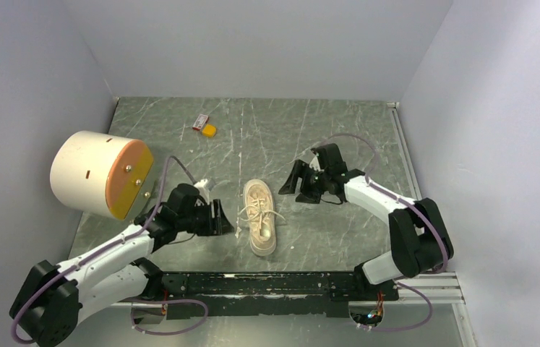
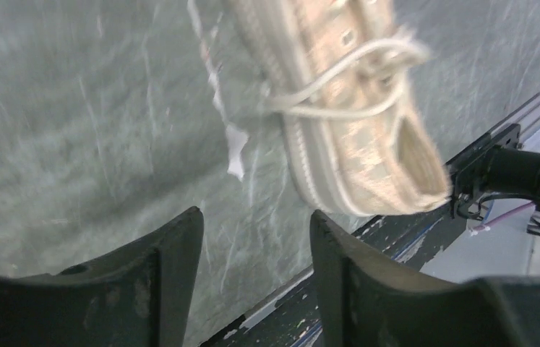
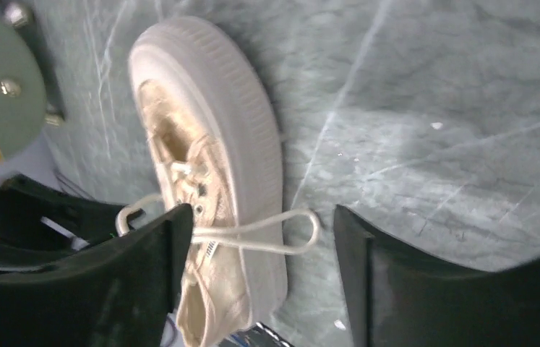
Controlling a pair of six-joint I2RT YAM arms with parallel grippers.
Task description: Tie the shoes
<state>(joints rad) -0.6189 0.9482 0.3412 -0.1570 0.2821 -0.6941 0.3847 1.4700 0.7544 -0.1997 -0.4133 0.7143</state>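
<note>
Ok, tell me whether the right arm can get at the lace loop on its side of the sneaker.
Probably yes. The right gripper stands open, and in its wrist view the lace loop lies across the sneaker sole onto the table, between its fingers, with nothing in the way.

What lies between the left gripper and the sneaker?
Between left gripper and sneaker: only bare tabletop with white scratches and one lace loop spilling off the sneaker, shown by the left wrist view.

Even diffuse light, soft shadows, left wrist view motion-blurred
</note>
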